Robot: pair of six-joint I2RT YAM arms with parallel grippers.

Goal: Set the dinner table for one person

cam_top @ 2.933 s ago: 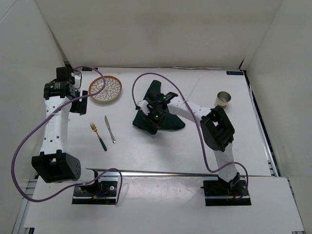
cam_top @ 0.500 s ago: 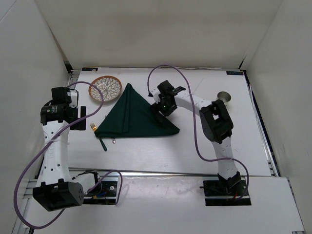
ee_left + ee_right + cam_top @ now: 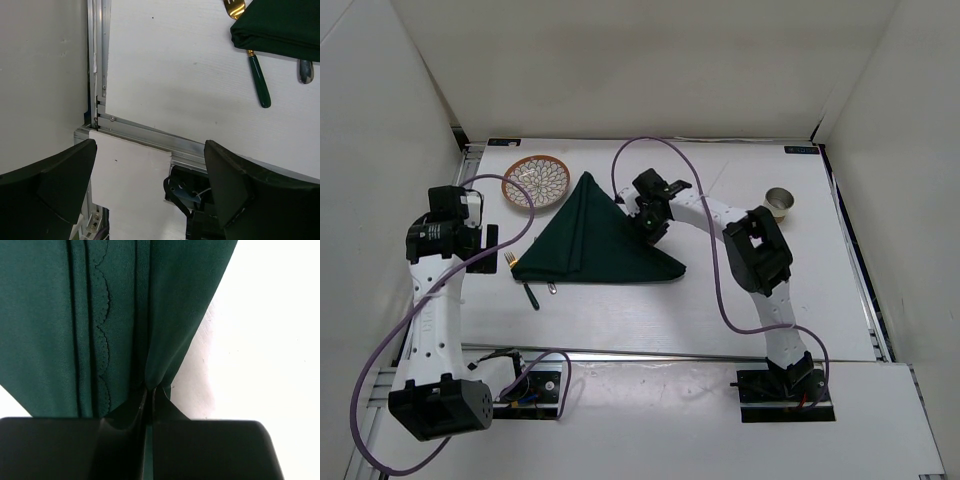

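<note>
On the white dinner table a dark green cloth lies spread in a triangle. My right gripper is at its right edge, shut on a pinched fold of the cloth; in the right wrist view the gripper has its jaws pressed together on the fabric. The cloth's left corner covers part of a green-handled fork and a knife. My left gripper hangs open over the table's left edge, holding nothing. In its own view the left gripper faces the fork and the cloth's corner.
A patterned plate sits at the back left, close to the cloth's top point. At the back right stands a metal cup. White walls enclose the table on three sides. A metal rail runs along the near edge.
The crumpled cloth has been spread out leftward into a triangle over the fork and knife. In the last half second my right gripper shifted slightly left and shut on its edge.
</note>
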